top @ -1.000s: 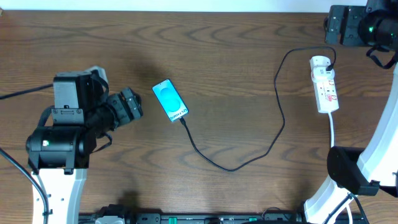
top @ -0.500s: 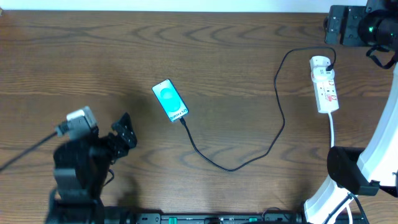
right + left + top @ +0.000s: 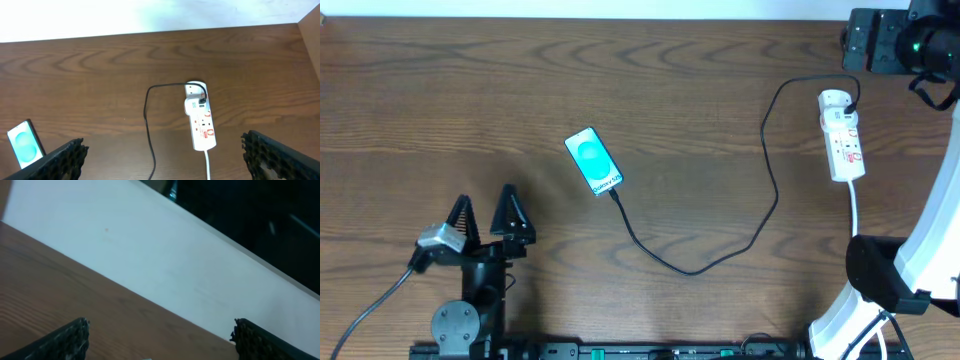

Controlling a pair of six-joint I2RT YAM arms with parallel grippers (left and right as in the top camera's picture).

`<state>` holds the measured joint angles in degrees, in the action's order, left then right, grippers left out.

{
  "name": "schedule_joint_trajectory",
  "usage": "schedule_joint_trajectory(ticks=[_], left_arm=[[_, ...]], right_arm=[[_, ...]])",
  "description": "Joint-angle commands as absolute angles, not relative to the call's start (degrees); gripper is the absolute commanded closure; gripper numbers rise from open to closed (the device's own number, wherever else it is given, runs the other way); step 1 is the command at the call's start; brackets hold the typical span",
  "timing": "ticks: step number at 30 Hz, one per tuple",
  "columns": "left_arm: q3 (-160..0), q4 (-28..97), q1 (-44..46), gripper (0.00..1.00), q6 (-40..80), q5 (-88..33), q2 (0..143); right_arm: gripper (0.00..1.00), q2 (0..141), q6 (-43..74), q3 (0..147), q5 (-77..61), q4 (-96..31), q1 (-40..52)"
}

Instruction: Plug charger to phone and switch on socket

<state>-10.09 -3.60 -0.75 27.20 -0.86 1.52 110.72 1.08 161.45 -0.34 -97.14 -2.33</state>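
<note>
We see the phone [image 3: 593, 160] flat on the wooden table [image 3: 670, 80], screen up, text end toward the near edge. The charger [image 3: 692, 272] tip meets that text end; we can't confirm it's fully seated. From the phone the cable loops down-right, climbs, and ends in a black plug [image 3: 853, 103] seated in the far end of the power strip [image 3: 844, 140], well right of the phone. We can't read the strip's switch position. Its white cord [image 3: 855, 210] runs toward the near edge. The left gripper [image 3: 485, 215] is down-left of the phone, well apart, fingers spread, holding nothing. The right gripper [image 3: 164, 152] is far right of the phone, beyond the strip. In its wrist view the fingers [image 3: 65, 157] are wide apart and empty.
</note>
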Motion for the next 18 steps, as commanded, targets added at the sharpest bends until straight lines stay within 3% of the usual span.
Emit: schedule_joint_trajectory(ticks=[1, 6, 18], left_arm=[[-8.4, -4.0, -2.5, 0.08, 27.4, 0.5, 0.1], [-7.7, -2.3, -2.7, 0.09, 27.6, 0.5, 0.1], [-7.7, 15.4, -2.9, 0.08, 27.7, 0.5, 0.1]], right_arm=[[0.01, 110.0, 1.9, 161.4, 0.1, -97.3, -2.2], [0.01, 110.0, 1.9, 161.4, 0.1, -97.3, -2.2], [0.01, 110.0, 1.9, 161.4, 0.1, -97.3, -2.2]])
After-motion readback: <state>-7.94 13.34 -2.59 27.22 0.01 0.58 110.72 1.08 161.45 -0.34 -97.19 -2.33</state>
